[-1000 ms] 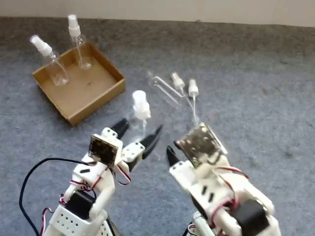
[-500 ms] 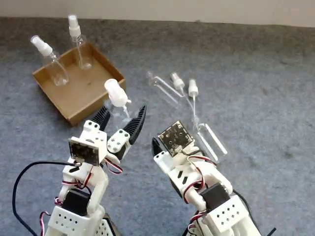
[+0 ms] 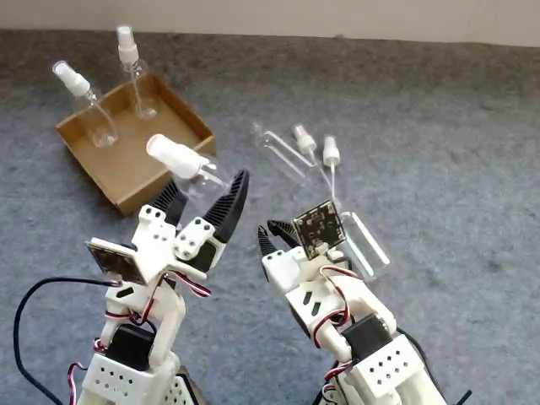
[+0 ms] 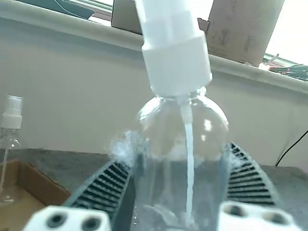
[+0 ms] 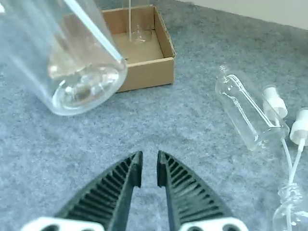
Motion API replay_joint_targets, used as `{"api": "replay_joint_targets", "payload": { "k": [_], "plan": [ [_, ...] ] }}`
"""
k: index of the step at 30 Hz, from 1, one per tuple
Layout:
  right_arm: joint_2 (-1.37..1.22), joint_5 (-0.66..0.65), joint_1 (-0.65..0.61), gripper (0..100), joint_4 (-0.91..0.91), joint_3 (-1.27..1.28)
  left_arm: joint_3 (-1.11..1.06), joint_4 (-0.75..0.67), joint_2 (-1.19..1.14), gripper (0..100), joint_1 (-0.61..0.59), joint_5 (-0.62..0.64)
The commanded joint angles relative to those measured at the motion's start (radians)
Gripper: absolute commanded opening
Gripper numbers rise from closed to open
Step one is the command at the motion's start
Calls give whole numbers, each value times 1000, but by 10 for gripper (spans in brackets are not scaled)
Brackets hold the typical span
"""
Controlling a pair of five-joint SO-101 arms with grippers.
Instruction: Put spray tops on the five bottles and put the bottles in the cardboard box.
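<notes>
Your left hand [image 3: 207,187] gripped a capped bottle [image 3: 187,169] by its body. The bottle was tilted, its top leaning over the near wall of the box [image 3: 143,152]. The box held two bottles [image 3: 97,118], both upright and capped, along its far side. Your right hand [image 3: 268,234] was all but closed, holding nothing, near the left one. Two uncapped bottles [image 3: 283,153] lay on the surface [image 3: 439,126], apart from the box. Two loose tops [image 3: 304,137] lay just beside the farther one.
</notes>
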State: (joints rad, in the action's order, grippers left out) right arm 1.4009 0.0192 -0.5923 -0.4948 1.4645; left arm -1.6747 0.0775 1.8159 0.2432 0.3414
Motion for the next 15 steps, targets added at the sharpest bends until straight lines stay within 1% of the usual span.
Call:
{"api": "replay_joint_targets", "payload": {
  "k": [1,4,9,13,15],
  "plan": [
    [13,15,-12,40,27,-13,-21,-28,10,140,-7,58],
    [13,15,-39,41,27,-16,-21,-28,8,140,10,103],
    [39,15,-151,41,25,-15,-21,-26,7,140,130,114],
    [206,15,-163,41,8,-1,-21,-25,5,140,142,112],
    [331,15,-165,41,-24,36,-21,3,7,140,147,112]
  ]
}}
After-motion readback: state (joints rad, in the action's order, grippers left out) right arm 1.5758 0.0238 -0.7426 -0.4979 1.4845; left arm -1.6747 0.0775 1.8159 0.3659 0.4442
